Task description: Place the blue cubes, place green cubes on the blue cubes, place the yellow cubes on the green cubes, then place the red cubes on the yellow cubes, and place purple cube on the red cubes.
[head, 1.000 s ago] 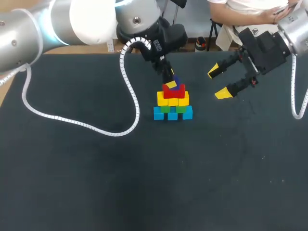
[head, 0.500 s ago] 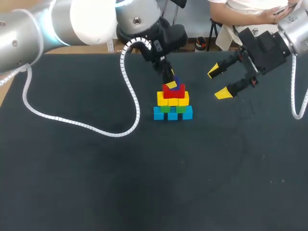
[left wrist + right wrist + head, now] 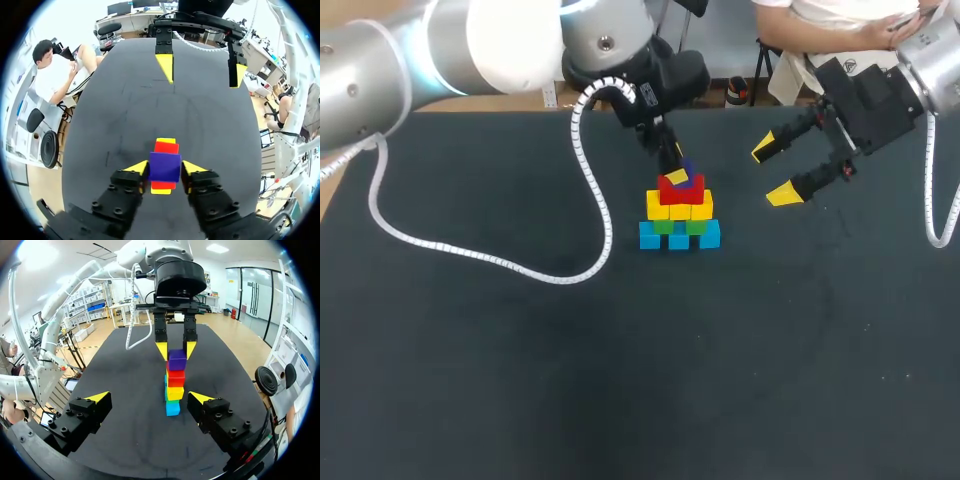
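Note:
A pyramid of cubes stands at the far middle of the table: a blue row (image 3: 680, 237) at the bottom, then green (image 3: 665, 226), yellow (image 3: 680, 209) and red (image 3: 681, 190). On the red cubes sits the purple cube (image 3: 687, 167), which shows best in the left wrist view (image 3: 165, 166). My left gripper (image 3: 165, 169) reaches down from behind and is opening around the purple cube, one yellow tip at each side (image 3: 176, 351). My right gripper (image 3: 774, 171) hangs wide open to the right of the stack, well above the table, holding nothing (image 3: 149, 397).
The black table top (image 3: 620, 360) spreads bare around the stack. The left arm's white corrugated cable (image 3: 580, 160) loops over the table to the left of the stack.

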Tool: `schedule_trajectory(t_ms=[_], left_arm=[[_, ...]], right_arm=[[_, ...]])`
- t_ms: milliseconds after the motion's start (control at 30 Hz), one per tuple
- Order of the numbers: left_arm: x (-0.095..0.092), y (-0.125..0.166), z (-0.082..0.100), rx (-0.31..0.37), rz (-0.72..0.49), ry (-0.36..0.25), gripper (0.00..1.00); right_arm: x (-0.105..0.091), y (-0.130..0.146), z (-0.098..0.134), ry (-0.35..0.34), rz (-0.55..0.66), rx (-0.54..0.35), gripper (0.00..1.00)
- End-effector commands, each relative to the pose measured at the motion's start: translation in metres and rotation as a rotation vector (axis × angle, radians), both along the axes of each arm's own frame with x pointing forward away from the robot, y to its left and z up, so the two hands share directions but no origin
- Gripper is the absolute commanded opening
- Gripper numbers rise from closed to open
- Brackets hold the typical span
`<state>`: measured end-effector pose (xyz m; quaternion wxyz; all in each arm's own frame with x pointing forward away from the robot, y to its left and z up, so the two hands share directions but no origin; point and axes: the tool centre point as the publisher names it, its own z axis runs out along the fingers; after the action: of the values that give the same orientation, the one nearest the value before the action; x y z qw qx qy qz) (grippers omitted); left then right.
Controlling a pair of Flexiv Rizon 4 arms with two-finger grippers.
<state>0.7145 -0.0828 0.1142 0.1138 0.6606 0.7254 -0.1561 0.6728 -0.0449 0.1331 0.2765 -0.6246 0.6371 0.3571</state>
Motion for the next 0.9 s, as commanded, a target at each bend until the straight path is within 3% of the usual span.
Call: schedule_trajectory(t_ms=[33,400,600,900], left_arm=[[0.003,-0.001,0.001,0.003,-0.002,0.009,1.00],[0.000,0.006,0.016,-0.073,0.042,0.034,1.00],[-0.010,0.011,0.028,-0.093,0.048,0.040,1.00],[-0.010,0.011,0.028,-0.093,0.048,0.040,1.00]], right_arm=[[-0.001,0.000,0.000,-0.002,-0.002,0.000,1.00],[-0.001,0.000,0.000,-0.002,-0.002,0.000,1.00],[-0.001,0.000,0.000,-0.002,-0.002,0.000,1.00],[-0.001,0.000,0.000,-0.002,-0.002,0.000,1.00]])
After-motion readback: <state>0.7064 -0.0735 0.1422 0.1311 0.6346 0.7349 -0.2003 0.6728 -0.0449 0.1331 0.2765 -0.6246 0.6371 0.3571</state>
